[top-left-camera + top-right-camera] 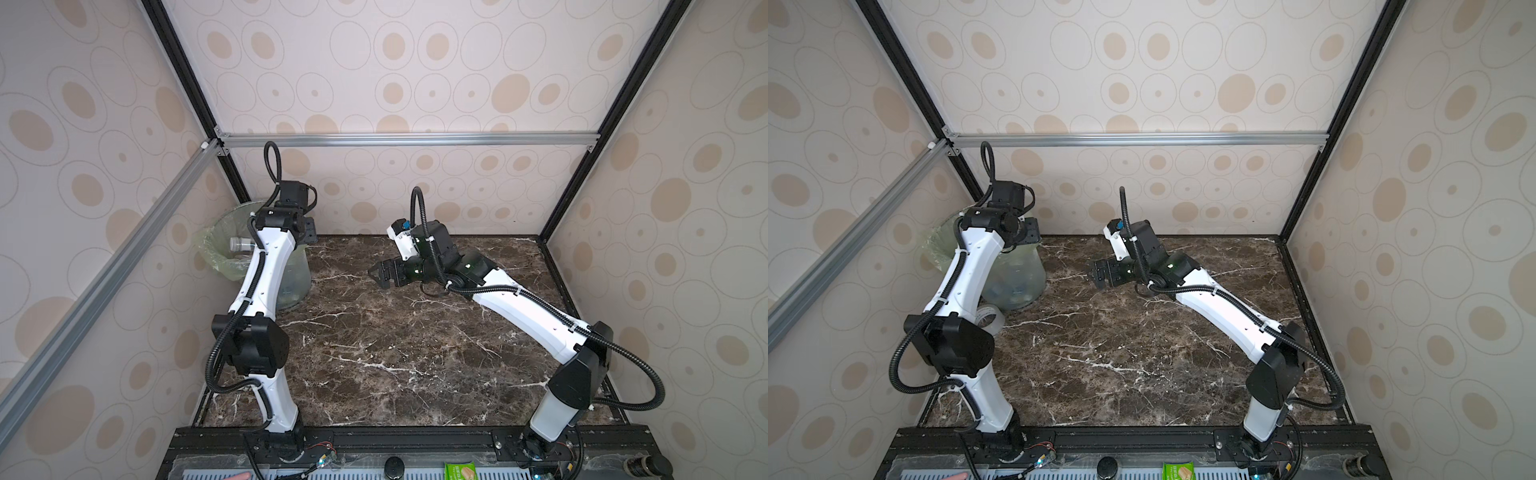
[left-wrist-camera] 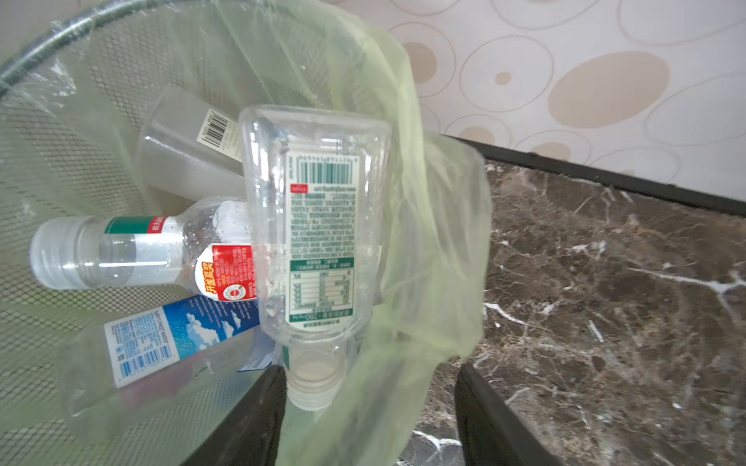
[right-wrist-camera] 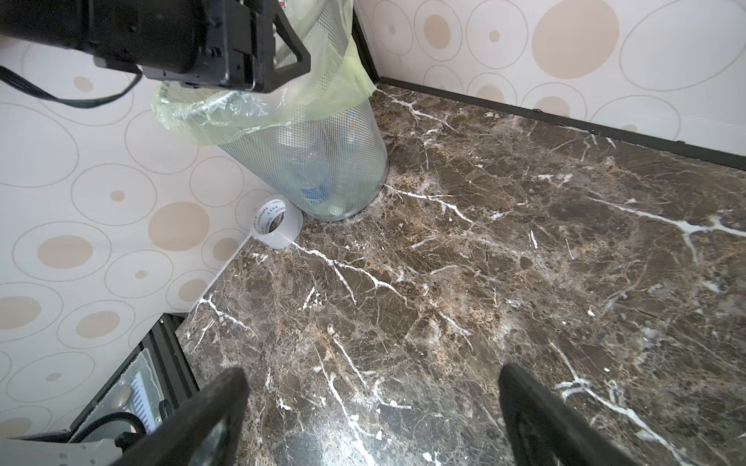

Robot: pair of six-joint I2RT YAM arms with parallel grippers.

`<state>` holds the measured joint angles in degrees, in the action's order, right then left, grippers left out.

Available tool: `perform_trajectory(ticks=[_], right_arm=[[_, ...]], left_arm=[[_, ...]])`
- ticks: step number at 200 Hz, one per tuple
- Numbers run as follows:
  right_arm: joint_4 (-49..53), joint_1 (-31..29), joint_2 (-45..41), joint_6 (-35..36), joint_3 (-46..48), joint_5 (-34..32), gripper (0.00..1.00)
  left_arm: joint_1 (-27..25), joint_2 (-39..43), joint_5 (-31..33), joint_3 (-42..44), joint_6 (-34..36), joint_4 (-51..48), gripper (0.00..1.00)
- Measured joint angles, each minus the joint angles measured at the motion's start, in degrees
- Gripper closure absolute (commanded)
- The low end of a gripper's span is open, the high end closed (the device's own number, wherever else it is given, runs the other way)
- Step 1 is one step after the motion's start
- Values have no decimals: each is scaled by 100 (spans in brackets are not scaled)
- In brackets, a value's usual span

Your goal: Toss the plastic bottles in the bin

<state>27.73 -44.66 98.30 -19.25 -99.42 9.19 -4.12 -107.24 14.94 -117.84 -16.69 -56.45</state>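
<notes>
My left gripper [image 2: 369, 369] hangs over the bin [image 2: 60, 36], open, with the pale green bag's fold showing between its fingers. A clear plastic bottle with a green label [image 2: 319, 226] lies inside the bin, its cap beside one finger and not pinched. Under it lie a bottle with a white cap and red label [image 2: 133, 254], a blue-labelled one [image 2: 161, 339] and a frosted one [image 2: 185, 149]. In both top views the bin [image 1: 216, 249] [image 1: 1021, 274] stands at the back left under the left gripper [image 1: 309, 230] [image 1: 1030, 230]. The right gripper [image 1: 376, 272] [image 3: 371, 375] is open and empty over the table, pointing at the bin [image 3: 323, 161].
A clear tape roll [image 3: 276, 226] [image 1: 988, 318] lies against the left wall beside the bin's base. The marble table top [image 1: 395, 332] is walled on three sides. A green packet [image 1: 459, 471] sits on the front ledge.
</notes>
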Motion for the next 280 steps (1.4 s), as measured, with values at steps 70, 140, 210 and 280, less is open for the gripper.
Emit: perform_trajectory(ticks=[70, 140, 210, 280], right_arm=[[-74, 0, -146, -7, 177, -46, 0], [-138, 17, -164, -92, 251, -107, 0], [-151, 103, -330, -109, 422, -245, 0], [-160, 391, -763, -162, 852, -411, 0]], left_arm=[[-9, -151, 11, -22, 245, 44, 73], [-308, -251, -289, -164, 173, 55, 85], [-876, -612, -896, -793, -52, -7, 87], [-1969, -1626, -1276, -2070, -227, 236, 75]])
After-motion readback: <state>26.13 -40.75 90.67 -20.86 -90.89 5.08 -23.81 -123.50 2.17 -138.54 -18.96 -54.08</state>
